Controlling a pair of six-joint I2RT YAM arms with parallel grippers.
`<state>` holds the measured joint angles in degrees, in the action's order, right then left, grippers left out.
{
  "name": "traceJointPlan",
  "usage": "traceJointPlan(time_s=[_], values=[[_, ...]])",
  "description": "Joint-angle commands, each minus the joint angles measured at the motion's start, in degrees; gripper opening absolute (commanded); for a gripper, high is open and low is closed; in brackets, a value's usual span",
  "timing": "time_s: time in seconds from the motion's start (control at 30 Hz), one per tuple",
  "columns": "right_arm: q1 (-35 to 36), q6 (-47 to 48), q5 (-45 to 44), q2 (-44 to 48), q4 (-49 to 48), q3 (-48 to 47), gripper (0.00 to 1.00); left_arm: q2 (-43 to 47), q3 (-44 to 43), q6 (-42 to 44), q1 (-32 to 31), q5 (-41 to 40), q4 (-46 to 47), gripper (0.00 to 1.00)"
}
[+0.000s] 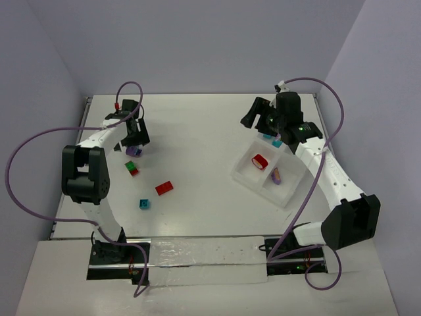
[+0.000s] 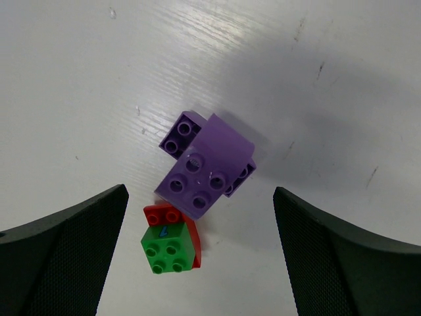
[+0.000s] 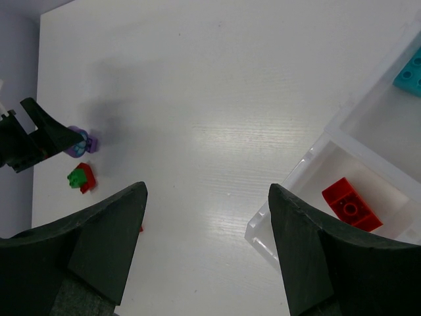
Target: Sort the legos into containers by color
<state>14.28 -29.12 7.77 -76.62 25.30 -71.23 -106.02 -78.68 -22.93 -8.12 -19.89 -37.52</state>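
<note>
Partway done. The tray (image 1: 248,179) holds a binned red brick (image 1: 260,161), a binned purple brick (image 1: 277,176) and a binned teal brick (image 1: 277,142), each in its own compartment. Left on the table (image 1: 197,131) are the loose purple brick (image 2: 207,164), green-on-red stack (image 2: 170,247), loose red brick (image 1: 164,187) and loose teal brick (image 1: 144,204).

My left gripper (image 1: 135,139) hovers over the loose purple brick with jaws wide and nothing held. My right gripper (image 3: 207,191) is also parted and empty, beside the tray.

Only the left wrist view shows the purple brick clearly. From the top it's just a blob under the fingers. The right wrist view misses the binned purple brick.
</note>
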Motion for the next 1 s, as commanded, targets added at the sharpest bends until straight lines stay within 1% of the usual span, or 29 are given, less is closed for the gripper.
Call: traceJointPlan(time_s=[0.0, 0.07, 0.2, 0.3, 0.4, 0.43, 0.47, 0.5, 0.53, 0.57, 0.6, 0.63, 0.67, 0.73, 0.87, 0.97], values=[[0.31, 0.33, 0.05, -1.01, -1.39, -2.69, 0.82, -1.24, -1.59, 1.22, 1.38, -3.16, 2.86, 0.99], [0.33, 0.41, 0.00, -1.16, -1.14, -2.97, 0.82, -2.15, -2.08, 1.20, 2.07, -1.45, 3.38, 0.98], [0.32, 0.72, -0.52, -0.99, -0.28, -3.64, 0.82, -2.60, -1.95, 1.63, 2.33, 1.76, 5.10, 0.85], [0.37, 0.74, -0.71, -0.81, -0.13, -3.63, 0.82, -2.59, -1.39, 1.92, 2.38, 2.86, 5.64, 0.78], [0.39, 0.56, -0.85, -0.81, -0.07, -3.57, 0.82, -2.44, -0.95, 1.95, 2.34, 3.72, 6.06, 0.68], [0.39, 0.44, -0.77, -0.81, -0.20, -3.51, 0.82, -2.26, -0.89, 1.86, 2.32, 4.03, 6.18, 0.60], [0.39, 0.33, -0.74, -0.75, -0.31, -3.37, 0.82, -1.79, -0.69, 1.84, 2.32, 4.88, 6.51, 0.50], [0.39, 0.30, -0.69, -0.67, -0.39, -3.30, 0.82, -1.56, -0.60, 1.84, 2.32, 5.30, 6.67, 0.45], [0.39, 0.14, -0.60, -0.64, -0.43, -3.25, 0.82, -1.35, -0.65, 1.73, 2.37, 5.78, 6.57, 0.37], [0.39, -0.02, -0.56, -0.58, -0.48, -3.16, 0.82, -1.10, -0.90, 1.61, 2.35, 6.78, 6.39, 0.22], [0.45, -0.11, -0.51, -0.55, -0.57, -3.13, 0.82, -0.93, -1.35, 1.57, 2.32, 7.23, 6.11, 0.16], [0.53, -0.14, -0.43, -0.55, -0.55, -3.18, 0.82, -0.76, -1.91, 1.52, 2.37, 7.99, 5.22, 0.07], [0.57, -0.04, -0.34, -0.60, -0.42, -3.26, 0.82, -0.14, -3.02, 1.39, 2.36, 9.14, 4.21, 0.01], [0.66, 0.10, -0.11, -0.70, -0.15, -3.51, 0.82, 1.44, -4.81, 1.12, 2.37, 12.38, 2.79, 0.00], [1.21, 1.39, 3.58, -1.90, 0.90, -5.55, 0.82, 8.27, -9.16, -0.13, 2.40, 27.43, 2.82, 0.00], [2.47, 3.91, 7.09, -3.63, 1.86, -8.41, 0.82, 11.36, -9.68, -3.80, 2.32, 48.89, 8.19, 0.00]])
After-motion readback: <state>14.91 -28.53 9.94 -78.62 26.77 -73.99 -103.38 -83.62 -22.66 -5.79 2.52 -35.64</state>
